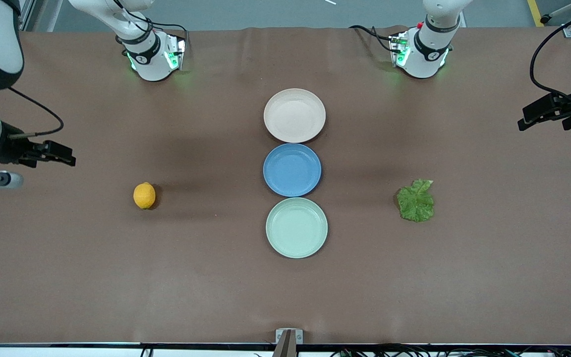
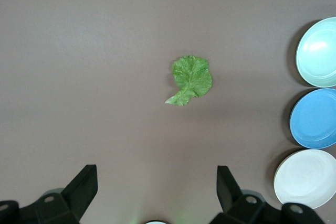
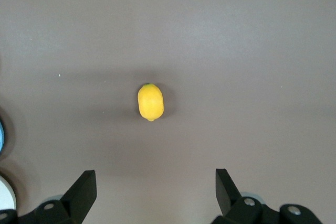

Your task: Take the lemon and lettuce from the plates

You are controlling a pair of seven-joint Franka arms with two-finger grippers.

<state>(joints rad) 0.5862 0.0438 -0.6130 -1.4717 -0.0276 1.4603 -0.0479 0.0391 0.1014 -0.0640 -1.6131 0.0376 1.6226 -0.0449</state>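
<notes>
You've got the green plate [image 1: 296, 227] empty nearest the camera, lemon [image 1: 144, 195] and lettuce [image 1: 416, 201] on the bare counter [image 1: 285, 297] toward opposite ends, blue plate [image 1: 292, 169], beige plate [image 1: 294, 115] empty, right hand [image 1: 62, 153] and left hand [image 1: 533, 116] both open, raised over the counter's ends.

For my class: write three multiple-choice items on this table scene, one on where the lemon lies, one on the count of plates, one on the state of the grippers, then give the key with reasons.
1. Where does the small oval yellow lemon lie?
A. on the blue plate
B. on the bare brown table toward the right arm's end
C. in a gripper

2. How many round plates stand in the row?
A. two
B. three
C. four

3. How do the grippers stand?
A. both open, holding nothing
B. both shut on food
C. one open, one shut

Key: 1 B, the lemon rests on the bare table apart from every plate. 2 B, beige-pink plate, blue plate, mint green plate. 3 A, left gripper and right gripper show spread fingers; the crinkled green lettuce leaf lies untouched.
</notes>
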